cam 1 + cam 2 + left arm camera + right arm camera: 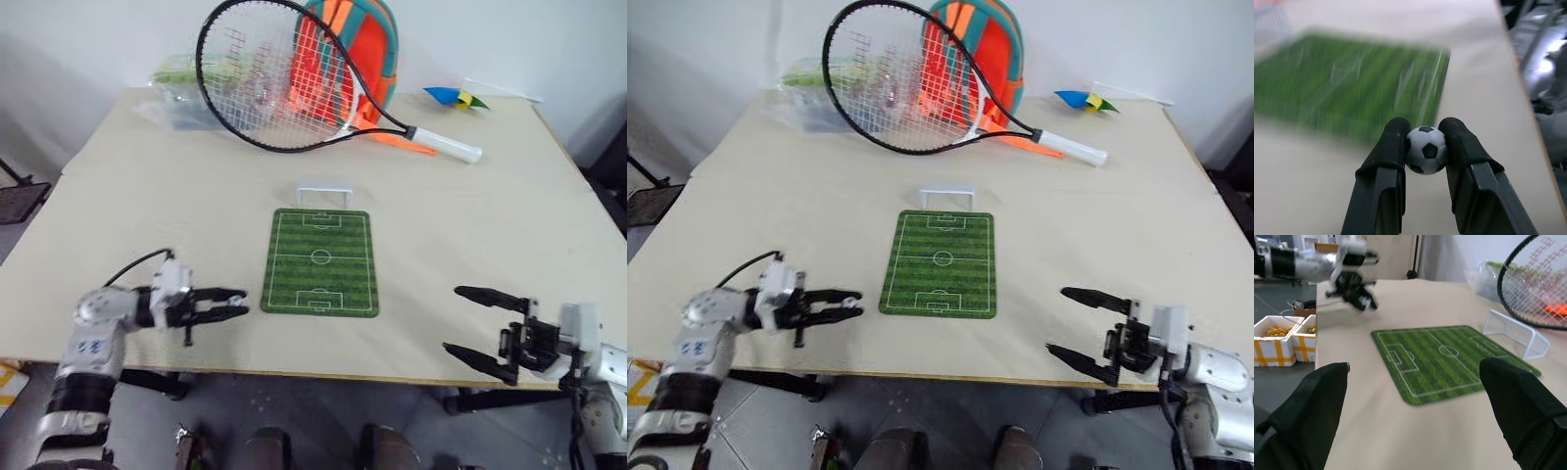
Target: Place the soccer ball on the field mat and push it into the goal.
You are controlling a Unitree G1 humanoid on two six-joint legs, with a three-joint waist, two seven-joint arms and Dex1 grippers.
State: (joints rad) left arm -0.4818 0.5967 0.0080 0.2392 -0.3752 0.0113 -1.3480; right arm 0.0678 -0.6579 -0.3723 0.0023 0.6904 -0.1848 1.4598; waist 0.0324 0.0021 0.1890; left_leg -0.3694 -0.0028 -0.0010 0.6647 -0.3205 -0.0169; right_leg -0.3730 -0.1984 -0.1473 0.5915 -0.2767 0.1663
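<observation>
Nearest the head camera, at the table's near edge, the right gripper point(480, 323) hangs with its two black fingers spread wide apart and nothing between them, well to the right of the field mat point(320, 261). On the other side the left gripper point(233, 303) points level toward the mat's near left corner, just short of it; its fingers are clamped on the soccer ball point(1425, 150), which sits pinched between the very fingertips point(1396, 134) in the left wrist view (only the tips hold it, so the grip looks shallow). The goal point(324, 194) stands just beyond the mat's far end, its open mouth facing down the pitch. Behind it lie a tennis racket point(284, 78), an orange and teal backpack point(355, 49) and a clear plastic bag point(181, 93).

The ball is not yet over the mat. The risks, as I judge them: a ball this small and round could squirt out of the fingertips on the way, or roll off the flat mat and toward the table edge once it is let go. A push off the ball's centre would send it wide of the narrow goal, and a hard one could knock the light frame away
</observation>
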